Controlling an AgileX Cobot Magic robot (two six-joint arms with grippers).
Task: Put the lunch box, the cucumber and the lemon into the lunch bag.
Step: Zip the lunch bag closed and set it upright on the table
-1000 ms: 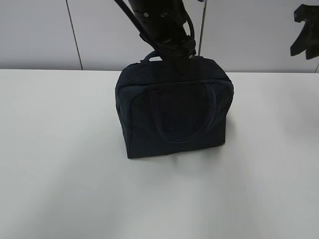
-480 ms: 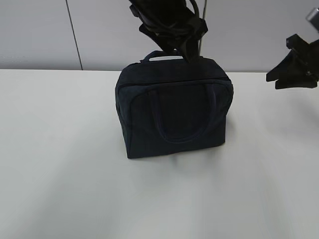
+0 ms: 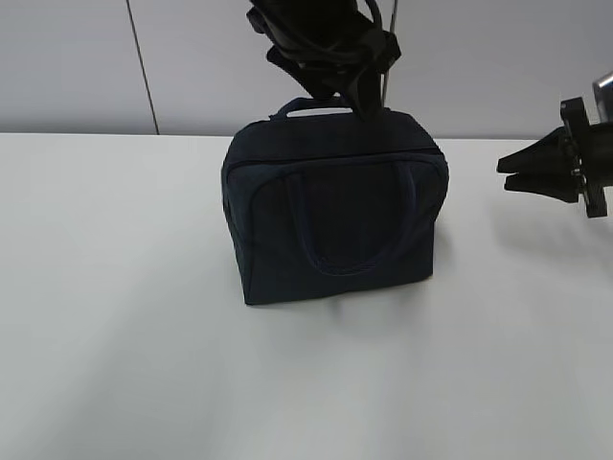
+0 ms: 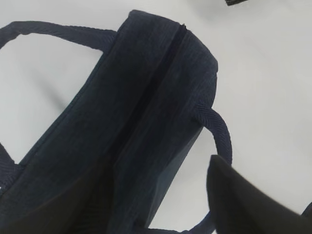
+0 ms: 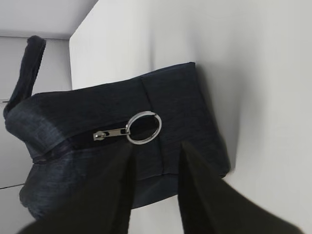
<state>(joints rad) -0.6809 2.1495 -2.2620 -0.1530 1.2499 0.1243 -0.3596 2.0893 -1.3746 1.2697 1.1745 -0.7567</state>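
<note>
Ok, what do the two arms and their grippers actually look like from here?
Both are matte black. The left arm is a bulky segmented body with black cables looped along it. The right gripper has two flat, tapering, wedge-shaped fingers on a blocky black mount. No markings are visible.

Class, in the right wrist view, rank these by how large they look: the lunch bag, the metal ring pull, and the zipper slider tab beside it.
1. lunch bag, by far the largest.
2. metal ring pull, a small circle on the bag's end.
3. zipper slider tab, about as long as the ring is wide but thinner, so this last ranking is close.
</note>
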